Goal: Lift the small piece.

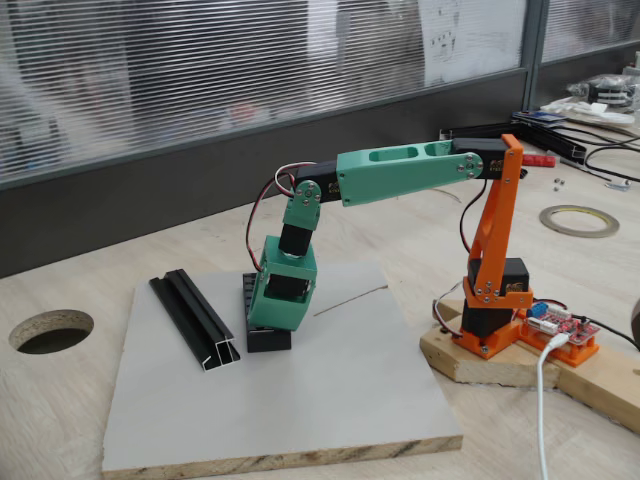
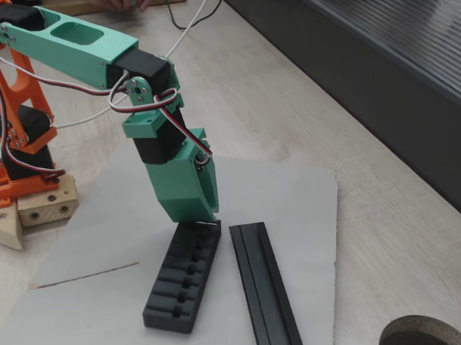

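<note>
Ribbed block and rail flank a narrow gap; grey board beyond lies open.

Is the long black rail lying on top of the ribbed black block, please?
No, in a fixed view the rail lies beside the ribbed block on the grey board.

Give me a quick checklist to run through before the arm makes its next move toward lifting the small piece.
1. Small piece located: cannot tell; no silver tab can be made out in either fixed view.
2. Gripper position: ok; low over one end of the ribbed black block.
3. Jaw opening: cannot tell; the green housing hides the fingertips.
4. Black channel rail clear of the gripper: ok; it lies beside the block, apart from it.
5. Grey board flat on the table: ok.
</note>
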Controlling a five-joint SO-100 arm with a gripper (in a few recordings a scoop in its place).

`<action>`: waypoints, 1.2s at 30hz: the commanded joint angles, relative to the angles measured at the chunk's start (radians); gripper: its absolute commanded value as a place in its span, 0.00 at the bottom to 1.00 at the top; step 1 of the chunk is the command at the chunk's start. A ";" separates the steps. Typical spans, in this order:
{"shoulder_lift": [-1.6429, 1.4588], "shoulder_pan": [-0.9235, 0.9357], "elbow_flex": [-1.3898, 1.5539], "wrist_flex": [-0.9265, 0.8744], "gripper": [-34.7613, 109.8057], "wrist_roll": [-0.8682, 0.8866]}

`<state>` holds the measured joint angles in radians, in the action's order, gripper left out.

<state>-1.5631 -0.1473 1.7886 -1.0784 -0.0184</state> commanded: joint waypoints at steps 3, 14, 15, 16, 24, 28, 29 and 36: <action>-0.026 -0.014 -0.003 -0.006 0.28 -0.011; -0.075 -0.012 -0.017 -0.008 0.28 -0.009; -0.098 -0.012 -0.017 -0.008 0.28 -0.009; -0.120 -0.012 -0.015 -0.008 0.28 -0.009; -0.245 -0.012 -0.017 -0.117 0.28 -0.009; -0.311 -0.012 -0.020 -0.199 0.28 -0.011; -0.336 -0.011 -0.020 -0.204 0.28 -0.011; -0.511 -0.011 -0.018 -0.212 0.28 -0.008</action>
<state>-1.9804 -0.1442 1.7886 -1.2640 -0.0184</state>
